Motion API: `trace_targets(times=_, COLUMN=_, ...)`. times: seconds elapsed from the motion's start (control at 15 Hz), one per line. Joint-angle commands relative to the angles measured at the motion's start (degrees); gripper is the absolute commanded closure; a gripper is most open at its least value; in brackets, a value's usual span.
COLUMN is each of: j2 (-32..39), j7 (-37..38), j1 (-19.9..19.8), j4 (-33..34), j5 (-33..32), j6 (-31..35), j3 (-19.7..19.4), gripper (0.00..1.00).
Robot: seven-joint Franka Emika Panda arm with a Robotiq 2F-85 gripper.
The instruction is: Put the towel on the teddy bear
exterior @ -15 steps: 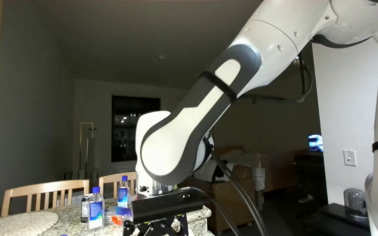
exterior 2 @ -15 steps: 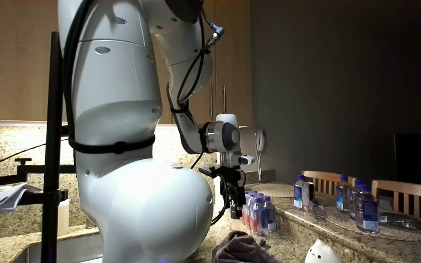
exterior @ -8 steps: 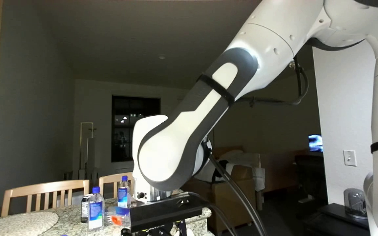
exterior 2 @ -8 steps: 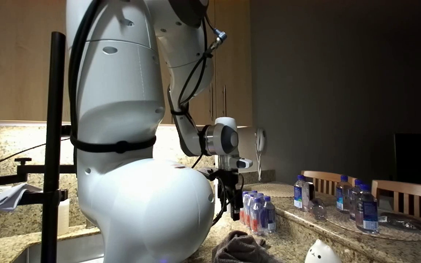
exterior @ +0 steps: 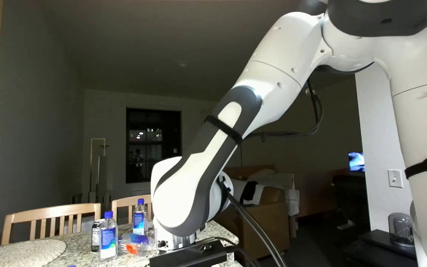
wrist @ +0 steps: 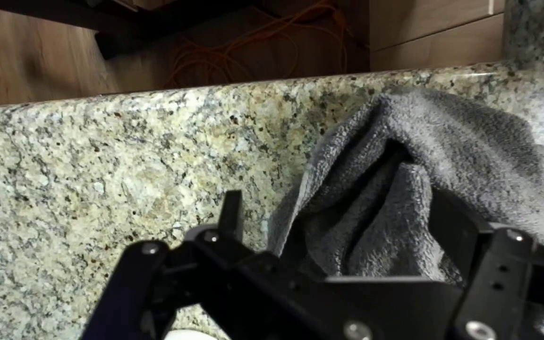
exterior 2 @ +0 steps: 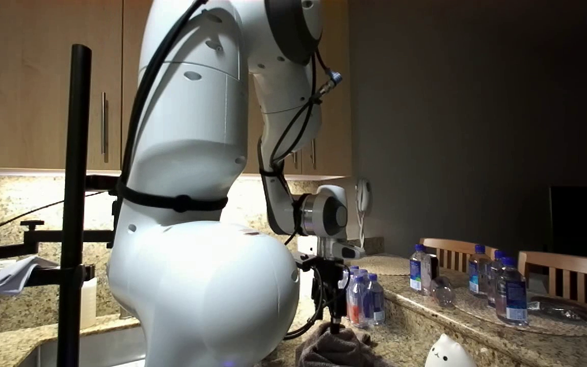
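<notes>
Awaiting the spread-jawed gripper, the grey towel lies on the counter, in an exterior view left of a white figure, possibly the bear; grasping and draping presumably remain.

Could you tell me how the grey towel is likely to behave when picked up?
The grey towel will probably droop floppily, since it lies in loose folds. Its fuzzy surface suggests it may resist slipping. Being bunched, it might unfold when lifted.
</notes>
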Motion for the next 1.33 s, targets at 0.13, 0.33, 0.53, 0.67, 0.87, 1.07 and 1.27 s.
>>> trace_targets(times=0.13, j2=8.59, j7=-1.96, j1=0.61, j4=3.75, j5=1.51, j6=-0.17, j3=-4.63, gripper=0.00)
trace_targets(times=0.33, j2=12.47, j7=-3.02, j1=0.68, j4=5.27, j5=2.56, j6=0.90, j3=-6.25, gripper=0.00)
trace_targets(times=0.53, j2=15.86, j7=-5.50, j1=-0.11, j4=6.99, j5=6.58, j6=1.57, j3=-6.60, gripper=0.00)
trace_targets(times=0.67, j2=17.90, j7=-7.82, j1=-0.57, j4=7.95, j5=10.50, j6=2.18, j3=-6.56, gripper=0.00)
trace_targets(times=0.87, j2=20.73, j7=-10.83, j1=-0.78, j4=9.11, j5=15.76, j6=4.04, j3=-6.49, gripper=0.00)
trace_targets(times=1.07, j2=23.29, j7=-13.03, j1=-0.75, j4=9.76, j5=19.79, j6=7.11, j3=-6.22, gripper=0.00)
trace_targets(times=1.27, j2=25.42, j7=-17.05, j1=-1.85, j4=9.99, j5=25.77, j6=12.18, j3=-4.53, gripper=0.00)
